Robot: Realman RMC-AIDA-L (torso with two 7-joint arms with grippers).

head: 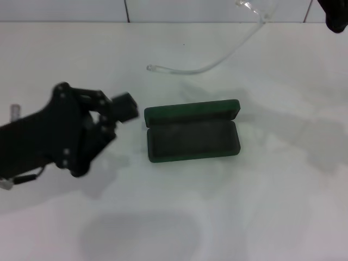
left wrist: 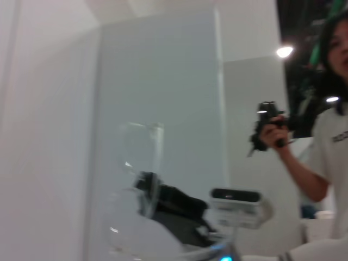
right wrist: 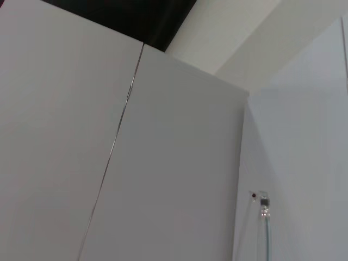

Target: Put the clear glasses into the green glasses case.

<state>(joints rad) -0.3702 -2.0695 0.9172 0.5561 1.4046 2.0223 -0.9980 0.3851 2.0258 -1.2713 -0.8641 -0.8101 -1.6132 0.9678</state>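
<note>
We hold the clear glasses (head: 217, 61) aloft beyond the green glasses case (head: 193, 137), lifted from the far upper corner by our right gripper (head: 335, 15), of which only a dark edge shows; whether its jaws pinch the frame we cannot tell. One long clear arm trails down toward the case, its tip hanging above the table (head: 261, 217) just behind the lid. The case lies open on the table, lid hinged back and felt lining upward, presumably so the glasses can be lowered straight in. Our left gripper (head: 117, 117) hovers just beside the case's near end, jaws nearly shut and holding nothing, likely waiting to steady the case or guide the arms.
</note>
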